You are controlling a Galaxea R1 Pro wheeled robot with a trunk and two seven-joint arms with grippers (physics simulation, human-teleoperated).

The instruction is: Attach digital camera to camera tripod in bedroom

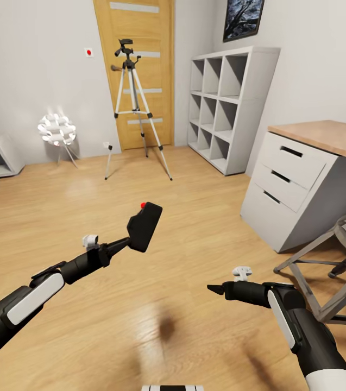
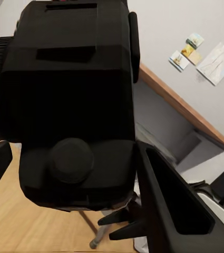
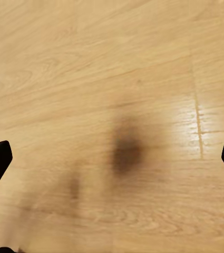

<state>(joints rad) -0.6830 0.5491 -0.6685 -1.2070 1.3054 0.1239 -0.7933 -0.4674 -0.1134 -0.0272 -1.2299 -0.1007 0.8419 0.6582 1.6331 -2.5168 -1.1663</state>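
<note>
Left jaws around digital camera (image 1: 144,225), aloft.

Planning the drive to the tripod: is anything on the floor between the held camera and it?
Nothing visible. The left gripper holds the digital camera, and bare wood floor runs to the camera tripod before the door.
</note>
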